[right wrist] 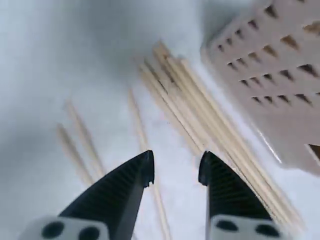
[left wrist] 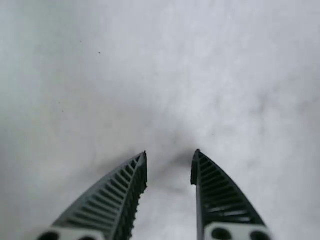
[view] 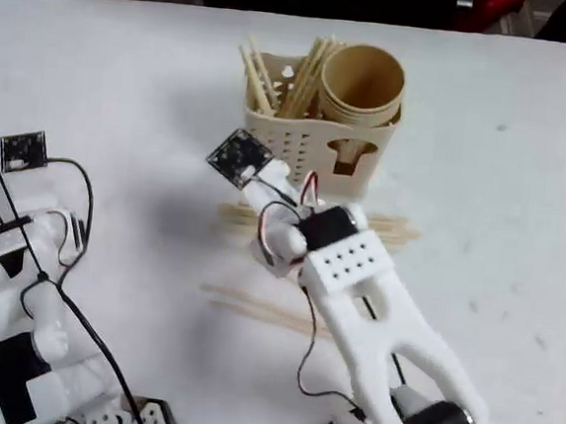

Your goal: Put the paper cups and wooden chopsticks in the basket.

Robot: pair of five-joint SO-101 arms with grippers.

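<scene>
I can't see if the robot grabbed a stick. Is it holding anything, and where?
Nothing is held. The right end effector is open over the chopsticks; the left end effector is open and empty.

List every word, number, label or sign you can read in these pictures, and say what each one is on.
No text can be read anywhere.
The basket, the paper cups and the chopsticks beside it: plain, with no print.
The white arm housing: only rows of holes, no label.
The small black boards on the arms: tiny specks, too small to read.
</scene>
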